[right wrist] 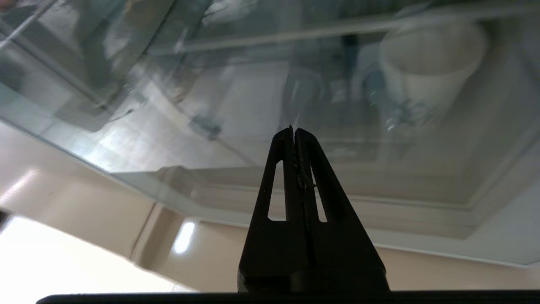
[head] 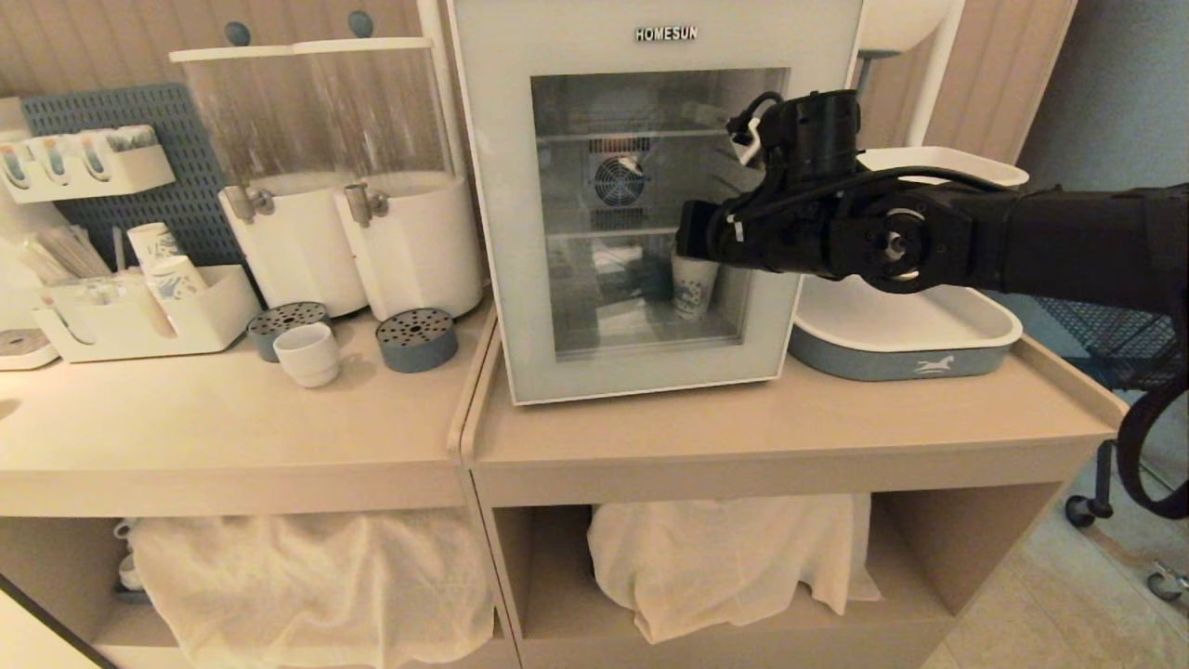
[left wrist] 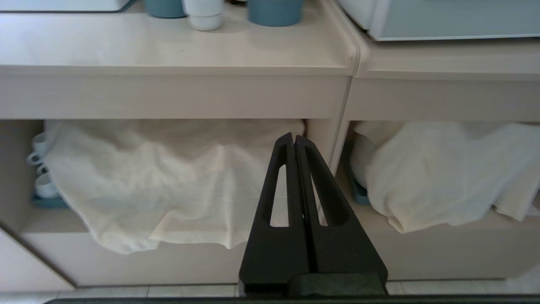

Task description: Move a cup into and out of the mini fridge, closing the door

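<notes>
We see the right gripper (right wrist: 294,131), fingers pressed together and empty, pointing at the glass of the closed door (head: 655,307) of the mini fridge (head: 483,139), while the cup (head: 307,354) sits inside (left gripper (left wrist: 294,138) likewise closed, parked low).

Three views, one beige wooden worktop (head: 279,418)

Head looks down; left wrist low, level; right wrist close against the white glass-fronted mini fridge (right wrist: 270,84).
</notes>
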You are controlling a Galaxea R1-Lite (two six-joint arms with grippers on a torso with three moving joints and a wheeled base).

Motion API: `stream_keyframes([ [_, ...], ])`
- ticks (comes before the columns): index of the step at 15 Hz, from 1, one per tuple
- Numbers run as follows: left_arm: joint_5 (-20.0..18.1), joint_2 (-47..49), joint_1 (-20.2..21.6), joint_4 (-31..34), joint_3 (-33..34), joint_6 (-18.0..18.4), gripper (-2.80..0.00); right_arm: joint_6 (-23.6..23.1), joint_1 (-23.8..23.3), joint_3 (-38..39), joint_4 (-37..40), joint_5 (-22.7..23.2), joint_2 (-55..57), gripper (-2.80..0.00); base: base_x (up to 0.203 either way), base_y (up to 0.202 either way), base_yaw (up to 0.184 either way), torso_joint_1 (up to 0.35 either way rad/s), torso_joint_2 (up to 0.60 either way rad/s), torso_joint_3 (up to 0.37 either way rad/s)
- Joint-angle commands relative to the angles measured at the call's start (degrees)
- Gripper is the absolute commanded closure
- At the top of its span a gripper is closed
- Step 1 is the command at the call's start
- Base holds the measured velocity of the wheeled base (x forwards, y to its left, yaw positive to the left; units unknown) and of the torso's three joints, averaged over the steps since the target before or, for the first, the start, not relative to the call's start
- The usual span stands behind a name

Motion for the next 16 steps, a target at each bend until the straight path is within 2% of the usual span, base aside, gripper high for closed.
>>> stream_keyframes([
  [1,0.02,0.08,0.00,-0.04,0.00,-0.05,0.00,0.03,-1.16,0.86,0.04,-0.71,-0.48,0.00,0.000,0.000,0.000,0.000,0.00,0.000],
  [3,0.02,0.08,0.00,-0.04,0.00,-0.14,0.00,-0.25,-2.61,3.28,-0.10,-3.76,-2.24,0.00,0.000,0.000,0.000,0.000,0.00,0.000],
  [6,0.02,0.08,0.00,-0.04,0.00,-0.14,0.00,-0.67,-4.54,11.11,-1.07,-4.45,-8.00,0.00,0.000,0.000,0.000,0.000,0.00,0.000],
  [8,0.02,0.08,0.00,-0.04,0.00,-0.14,0.00,-1.08,-7.53,17.13,-2.34,-4.78,-15.12,0.00,0.000,0.000,0.000,0.000,0.00,0.000],
  [12,0.02,0.08,0.00,-0.04,0.00,-0.14,0.00,-0.89,-14.55,32.55,-2.45,-7.86,-38.07,0.00,0.000,0.000,0.000,0.000,0.00,0.000],
  [16,0.02,0.08,0.00,-0.04,0.05,-0.14,0.00,-0.58,-17.50,46.86,2.06,-15.87,-65.48,0.00,0.000,0.000,0.000,0.000,0.00,0.000],
])
